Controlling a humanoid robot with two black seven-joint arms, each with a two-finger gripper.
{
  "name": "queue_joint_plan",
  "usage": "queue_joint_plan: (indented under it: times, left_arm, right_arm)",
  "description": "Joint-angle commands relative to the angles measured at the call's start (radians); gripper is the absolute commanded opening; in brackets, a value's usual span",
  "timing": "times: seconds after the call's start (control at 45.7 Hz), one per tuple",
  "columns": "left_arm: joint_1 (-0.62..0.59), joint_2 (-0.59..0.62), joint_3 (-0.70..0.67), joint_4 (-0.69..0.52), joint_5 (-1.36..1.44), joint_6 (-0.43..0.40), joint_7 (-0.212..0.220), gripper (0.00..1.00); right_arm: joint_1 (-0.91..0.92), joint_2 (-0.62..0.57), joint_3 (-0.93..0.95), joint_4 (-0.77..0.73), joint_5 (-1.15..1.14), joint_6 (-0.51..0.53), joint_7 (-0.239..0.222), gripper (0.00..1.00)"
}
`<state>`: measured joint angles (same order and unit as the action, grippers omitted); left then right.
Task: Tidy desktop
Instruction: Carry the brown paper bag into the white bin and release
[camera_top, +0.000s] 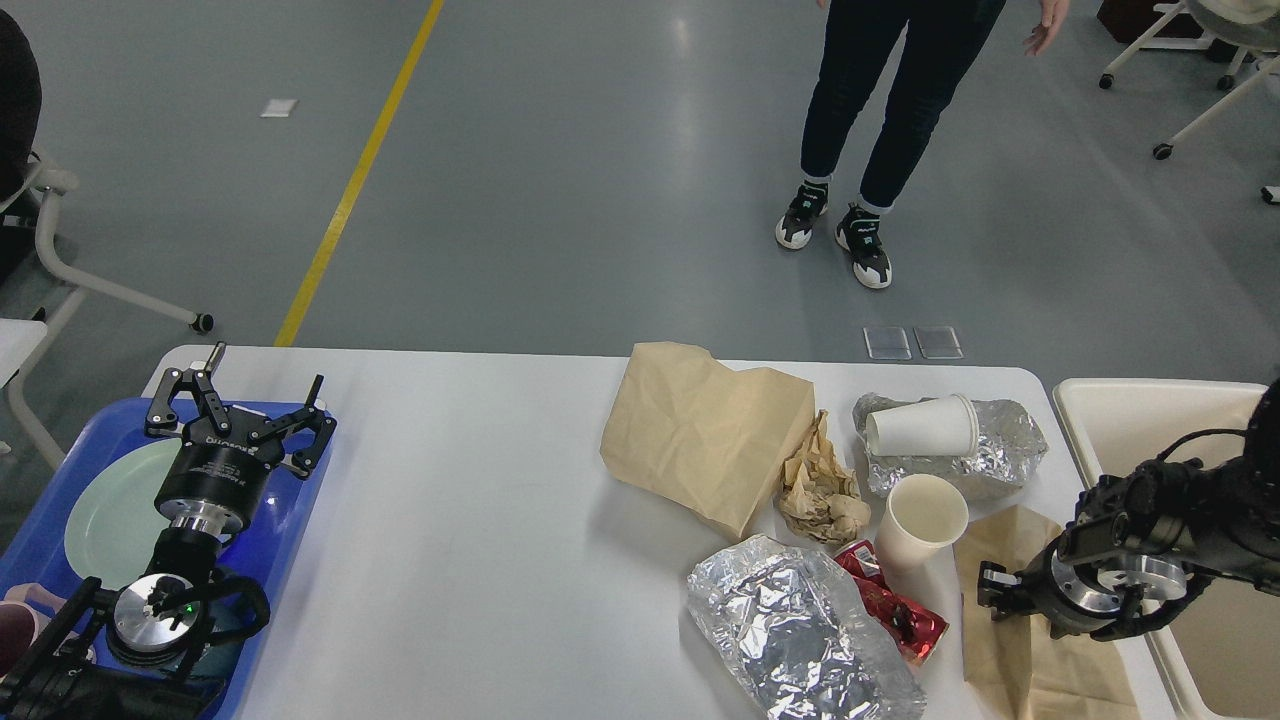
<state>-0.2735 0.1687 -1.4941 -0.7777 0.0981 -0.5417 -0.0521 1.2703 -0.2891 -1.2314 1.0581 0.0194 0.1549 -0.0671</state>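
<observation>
Tabletop: the white surface we are to tidy, spanning the lower half of our head view. Its left and middle are bare; the litter is bunched at the right end, next to the bin, which we judge makes for short carries.

Left gripper: hovering over the blue tray, jaws spread wide and holding nothing. We judge it parked here, well apart from the litter.

Blue tray, at the tabletop's left edge: holds a pale green plate. A pinkish object shows at the lower left corner; we cannot tell what it is.

Right gripper: low over the brown paper sheet at the right front. It is dark and seen nearly end-on, so we cannot tell whether the jaws are released or clenched, nor whether they touch the paper.

Litter, right end:
- large brown paper bag, flattened, creased.
- crumpled brown paper, just beside the bag.
- foil packet at the back, with a white cup lying on its side on top.
- upright paper cup, empty as far as we see.
- crushed red can, partly under the front foil sheet.

Beige bin: off the tabletop's right edge, likely the destination for the litter.

Person: standing on the floor beyond the tabletop; legs and a hand show.
</observation>
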Motion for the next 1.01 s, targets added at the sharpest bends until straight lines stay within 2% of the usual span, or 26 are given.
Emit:
queue_joint_plan:
  times: [0.0,0.438,0.722,0.985]
  left_arm:
    - [-0.001,0.0,0.0,0.0,0.0,0.002,-0.002,0.97]
    - [-0.001,0.0,0.0,0.0,-0.001,0.0,0.0,0.97]
    - [0.0,0.0,0.0,0.0,0.0,0.0,-0.002,0.97]
    - [0.0,0.0,0.0,0.0,0.0,0.002,0.0,0.97]
  right_arm:
    - [-0.002,0.001,0.004,0.005,0.004,-0.002,0.001,0.0]
    - [0.029,-0.061,0.006,0.022,0.031,0.025,0.001,0.0]
    - [0.21,-0.171,-0.019,0.114,0.031,0.222,0.001,0.0]
    - [0.484,-0.211,-0.18,0.204,0.034,0.403,0.004,0.0]
